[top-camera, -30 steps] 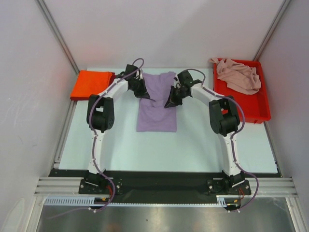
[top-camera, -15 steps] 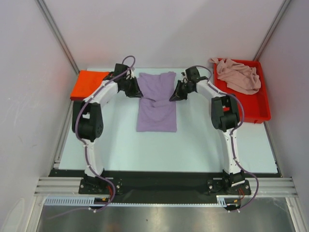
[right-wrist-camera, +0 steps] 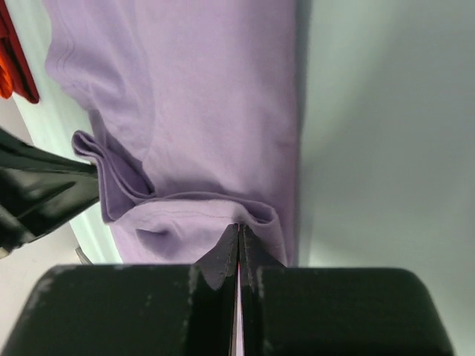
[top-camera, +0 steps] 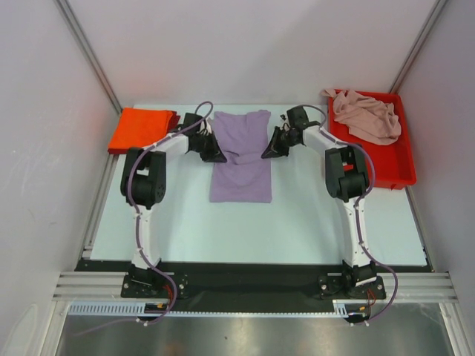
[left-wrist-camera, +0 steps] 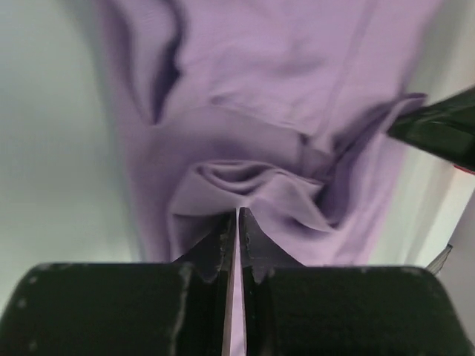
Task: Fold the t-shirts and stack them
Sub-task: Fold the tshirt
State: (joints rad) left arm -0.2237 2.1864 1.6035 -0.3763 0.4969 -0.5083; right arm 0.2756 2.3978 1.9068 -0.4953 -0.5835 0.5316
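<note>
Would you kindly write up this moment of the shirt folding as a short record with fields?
Work piece: lavender-purple cloth t-shirt, lying flat mid-table, its far part bunched
Left hand: shut on the shirt's left edge
Right hand: shut on the shirt's right edge
Folded: orange-red cloth t-shirt, at the table's far-left corner
Waiting: pale pink cloth t-shirt, crumpled in the red plastic tray at far right

Reach far forward, elbows folded back at 9 and 3 o'clock; point wrists inward, left toward 4 o'clock, right toward 8 o'clock; clamp left gripper (top-camera: 217, 155) tight on a lavender t-shirt (top-camera: 239, 179) fold; clamp right gripper (top-camera: 268, 151) tight on its opposite edge, fingers pressed together.
</note>
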